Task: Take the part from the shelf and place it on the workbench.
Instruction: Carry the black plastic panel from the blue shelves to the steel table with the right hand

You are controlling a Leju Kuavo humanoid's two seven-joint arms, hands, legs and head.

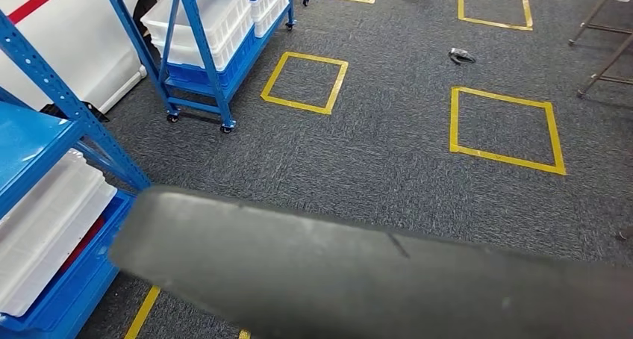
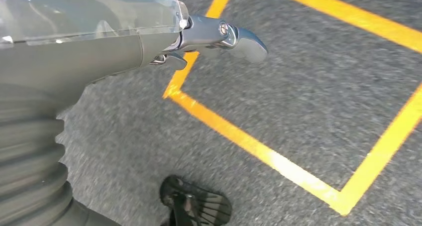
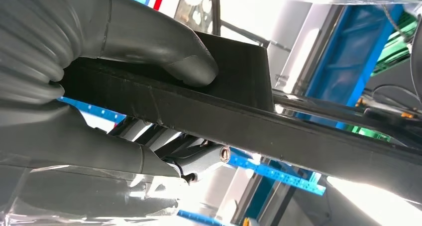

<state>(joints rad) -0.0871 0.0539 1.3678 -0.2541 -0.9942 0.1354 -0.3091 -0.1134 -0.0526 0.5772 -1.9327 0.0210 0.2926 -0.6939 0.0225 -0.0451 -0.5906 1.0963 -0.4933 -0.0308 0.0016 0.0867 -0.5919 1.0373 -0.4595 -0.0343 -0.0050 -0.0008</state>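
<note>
The part (image 1: pixel 373 279) is a long, flat, dark grey slab that crosses the bottom of the head view, close to the camera and blurred. In the right wrist view the same black part (image 3: pixel 239 111) runs outward from my right hand (image 3: pixel 99 86). That hand grips it at one end, with the thick thumb (image 3: pixel 164 52) pressed on one face and the fingers under the other. My left hand (image 2: pixel 149 42) hangs over the grey carpet with a finger stretched out and nothing in it.
A blue wheeled shelf (image 1: pixel 216 25) with white bins stands at the back left. A nearer blue shelf (image 1: pixel 45 204) with white trays is at the left edge. Yellow tape squares (image 1: pixel 306 81) mark the carpet. A small dark object (image 1: pixel 461 54) lies further out, and metal legs (image 1: pixel 605 48) stand at the back right.
</note>
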